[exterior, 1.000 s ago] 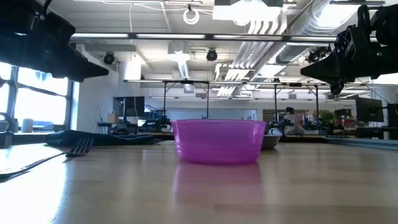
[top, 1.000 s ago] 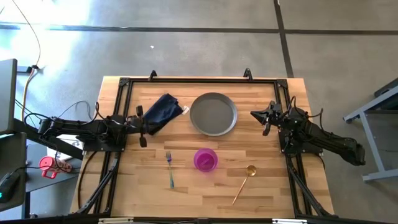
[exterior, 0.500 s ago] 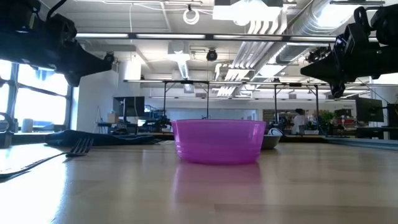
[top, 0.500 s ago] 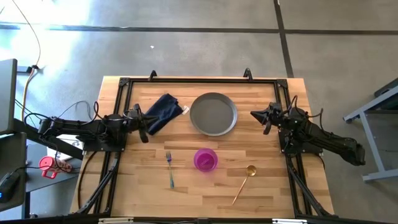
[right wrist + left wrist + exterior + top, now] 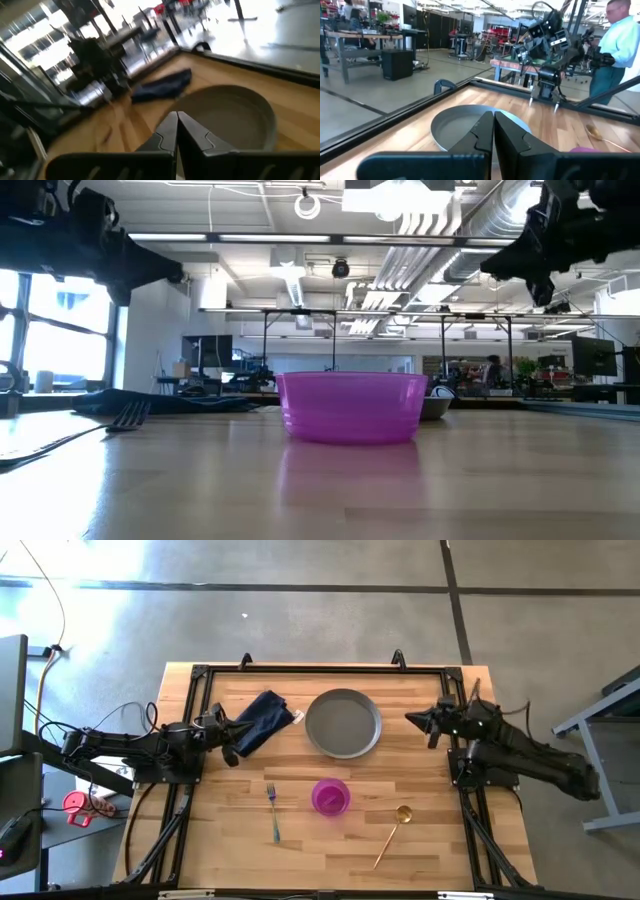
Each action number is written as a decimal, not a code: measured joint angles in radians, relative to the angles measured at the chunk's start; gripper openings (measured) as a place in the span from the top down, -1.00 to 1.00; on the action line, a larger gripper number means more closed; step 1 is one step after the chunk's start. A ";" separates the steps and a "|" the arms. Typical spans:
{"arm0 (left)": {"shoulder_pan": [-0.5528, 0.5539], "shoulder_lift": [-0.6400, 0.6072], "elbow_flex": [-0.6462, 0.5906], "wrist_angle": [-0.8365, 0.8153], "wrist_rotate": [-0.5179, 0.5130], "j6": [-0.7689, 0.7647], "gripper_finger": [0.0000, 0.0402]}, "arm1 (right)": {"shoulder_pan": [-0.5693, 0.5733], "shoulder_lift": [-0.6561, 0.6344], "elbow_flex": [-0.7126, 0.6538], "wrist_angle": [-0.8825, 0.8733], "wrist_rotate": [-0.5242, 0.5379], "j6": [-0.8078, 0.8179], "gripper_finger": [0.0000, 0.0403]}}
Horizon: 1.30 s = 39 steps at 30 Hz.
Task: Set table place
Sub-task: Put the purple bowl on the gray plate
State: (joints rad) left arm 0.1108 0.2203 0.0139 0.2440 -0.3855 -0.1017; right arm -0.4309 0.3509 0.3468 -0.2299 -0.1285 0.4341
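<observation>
The round grey plate [image 5: 343, 723] lies at the table's far middle, and the dark navy napkin [image 5: 262, 720] lies crumpled to its left. The magenta bowl [image 5: 331, 796] stands nearer the front, with the teal-handled fork [image 5: 273, 812] to its left and the gold spoon [image 5: 392, 833] to its right. My left gripper [image 5: 228, 737] is shut and empty, raised above the napkin's left end. It points toward the plate [image 5: 465, 125]. My right gripper [image 5: 425, 724] is shut and empty, raised to the right of the plate [image 5: 225, 115].
The black metal frame [image 5: 320, 670] edges the plank table. A person [image 5: 620, 45] stands beyond the table's right side. Bare planks lie between the plate and the bowl and along the front edge.
My left gripper has risen a little. My right gripper has risen a little. The plate, napkin, bowl, fork and spoon have stayed where they were.
</observation>
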 joint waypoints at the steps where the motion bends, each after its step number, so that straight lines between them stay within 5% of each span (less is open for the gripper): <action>1: 0.000 0.000 0.000 0.000 0.000 0.000 0.99 | 0.001 0.059 0.047 -0.050 0.000 -0.021 1.00; 19: 0.000 0.000 0.001 -0.010 0.088 0.062 0.99 | 0.248 1.073 0.796 -0.508 0.013 -0.267 0.87; 29: 0.000 0.000 0.001 -0.028 0.158 0.079 0.99 | 0.341 1.425 1.072 -0.610 0.054 -0.286 0.38; 39: 0.000 0.000 0.002 -0.075 0.187 0.079 0.99 | 0.490 1.610 1.200 -0.661 0.049 -0.266 0.31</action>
State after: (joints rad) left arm 0.1108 0.2199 0.0154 0.1685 -0.1985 -0.0229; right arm 0.0589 1.9613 1.5468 -0.8909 -0.0792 0.1676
